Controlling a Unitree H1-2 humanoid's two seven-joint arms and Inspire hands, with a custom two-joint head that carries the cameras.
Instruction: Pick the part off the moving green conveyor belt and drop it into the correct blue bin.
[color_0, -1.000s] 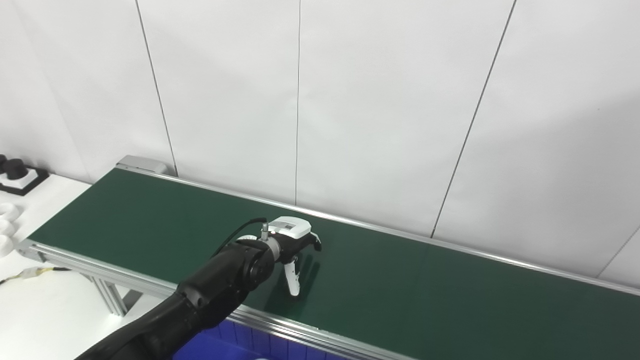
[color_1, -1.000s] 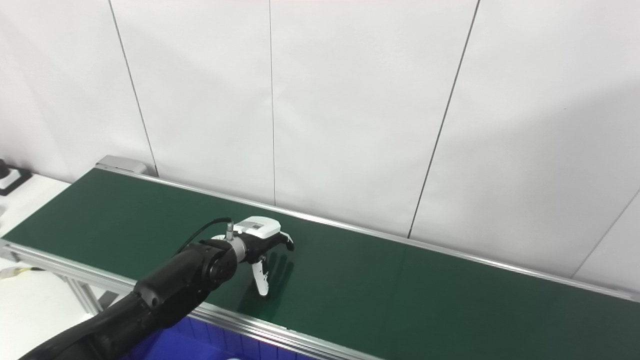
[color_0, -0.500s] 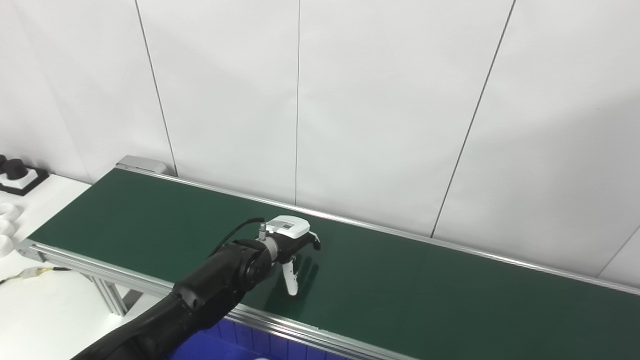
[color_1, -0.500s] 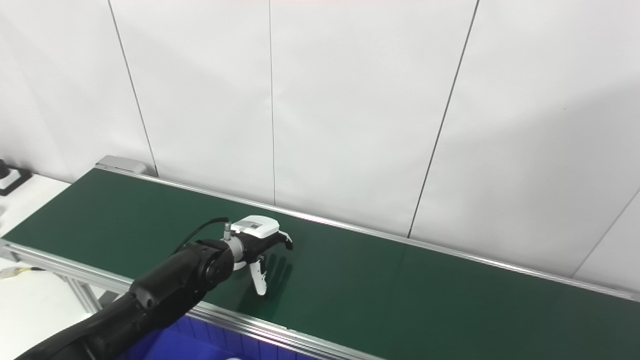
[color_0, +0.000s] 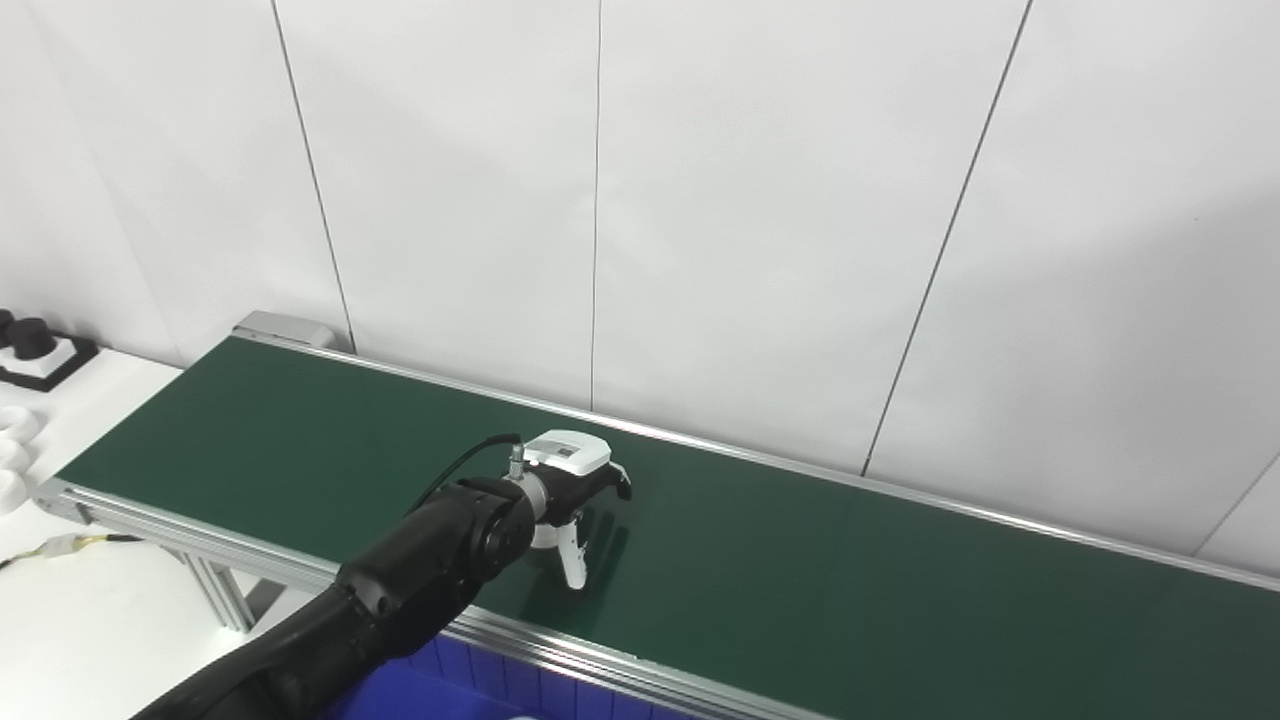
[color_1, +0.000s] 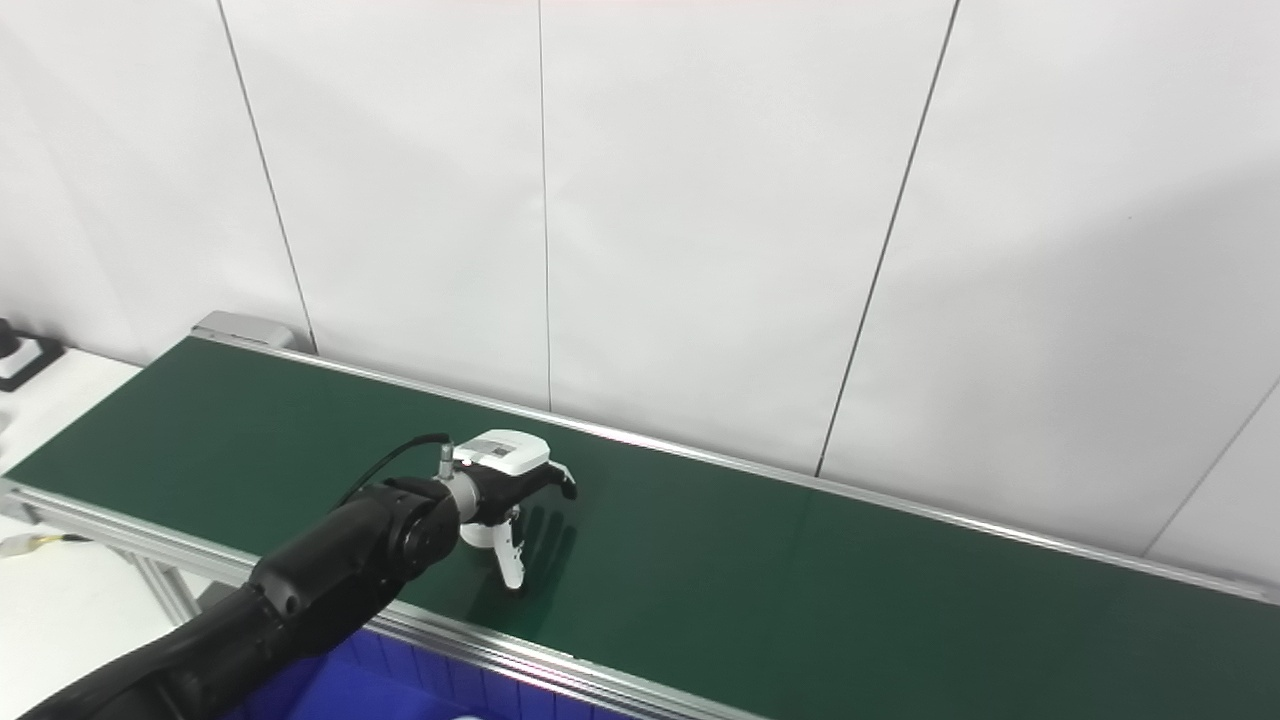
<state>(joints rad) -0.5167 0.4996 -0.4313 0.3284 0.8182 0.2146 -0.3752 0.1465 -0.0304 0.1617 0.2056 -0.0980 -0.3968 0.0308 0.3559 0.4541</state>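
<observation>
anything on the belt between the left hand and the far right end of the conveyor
Nothing. Both eye views show that stretch of the green conveyor belt bare, from the left hand to the picture's right edge. A white piece under the hand is too hidden to identify.

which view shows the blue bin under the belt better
The right eye view: the blue plastic bin shows a wider strip below the green conveyor belt's near rail, beside the left arm. The left eye view shows only a narrower patch of it, more hidden by the arm.
</observation>
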